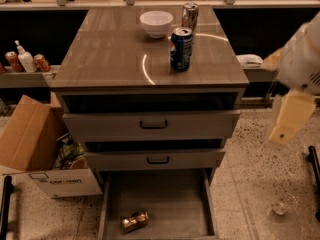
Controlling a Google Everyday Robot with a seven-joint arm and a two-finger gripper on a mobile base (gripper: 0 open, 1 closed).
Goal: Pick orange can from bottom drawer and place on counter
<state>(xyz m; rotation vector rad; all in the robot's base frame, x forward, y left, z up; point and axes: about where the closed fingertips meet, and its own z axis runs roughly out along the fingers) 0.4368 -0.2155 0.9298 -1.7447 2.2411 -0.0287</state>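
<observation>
The orange can (135, 221) lies on its side on the floor of the open bottom drawer (172, 199), near its front left. The counter (110, 51) is the glossy grey-brown top of the cabinet. My gripper (291, 115) hangs at the right edge of the view, beside the cabinet at about the height of the top drawer. It is well to the right of and above the can and holds nothing that I can see.
A silver can (190, 15) and a white bowl (156, 23) stand at the counter's back, a blue can nearer its front right. The two upper drawers are slightly open. A cardboard box (35, 144) sits on the floor at left. A small glass (284, 204) is on the floor at right.
</observation>
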